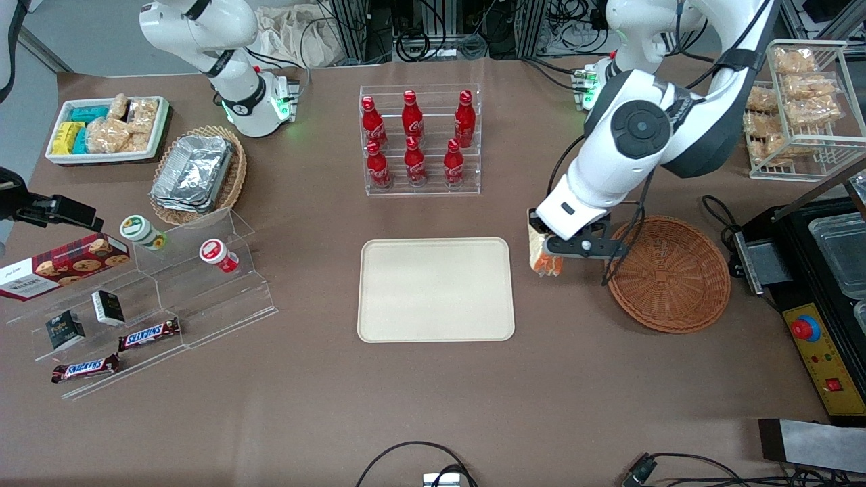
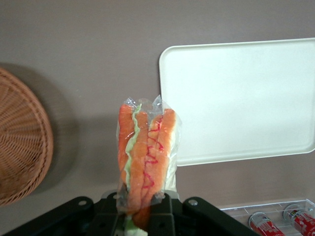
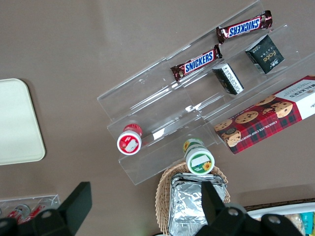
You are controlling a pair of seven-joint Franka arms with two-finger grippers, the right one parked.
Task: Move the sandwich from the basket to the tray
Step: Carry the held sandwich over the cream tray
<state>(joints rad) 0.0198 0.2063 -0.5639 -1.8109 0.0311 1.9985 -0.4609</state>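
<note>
Now the end effector pinches the sandwich above bare table, between the basket and the tray.

The sandwich was orange with a green strip and red squiggles, in clear wrap. The gripper that held it was black, on a white arm. The basket was brown and woven. The tray was plain cream. The bench was dull brown.

Glossy clear-wrapped sandwich, rough woven wicker basket, smooth matt tray.
</note>
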